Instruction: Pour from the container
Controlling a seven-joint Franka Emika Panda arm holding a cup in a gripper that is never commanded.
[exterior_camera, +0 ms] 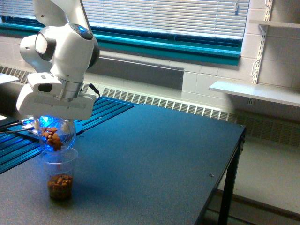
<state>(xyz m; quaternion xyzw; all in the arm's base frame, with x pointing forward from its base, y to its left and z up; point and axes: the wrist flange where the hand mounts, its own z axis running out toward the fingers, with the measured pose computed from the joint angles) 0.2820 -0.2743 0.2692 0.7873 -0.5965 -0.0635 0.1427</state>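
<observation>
The container (57, 136) is a clear round jar tipped mouth-down, with brown nuts showing near its lower side. It hangs from my gripper (54, 125), which is shut on it under the white hand. Directly below stands a taller clear plastic cup (59, 173) on the dark table (154, 154), near the exterior view's left. The jar's mouth sits just above the cup's rim. A layer of brown nuts (60, 183) fills the cup's bottom.
A blue-lit slatted surface (28, 140) lies behind the cup at the exterior view's left. The table's edge and leg (229, 187) are at the right. A white wall shelf (255, 92) hangs beyond the table.
</observation>
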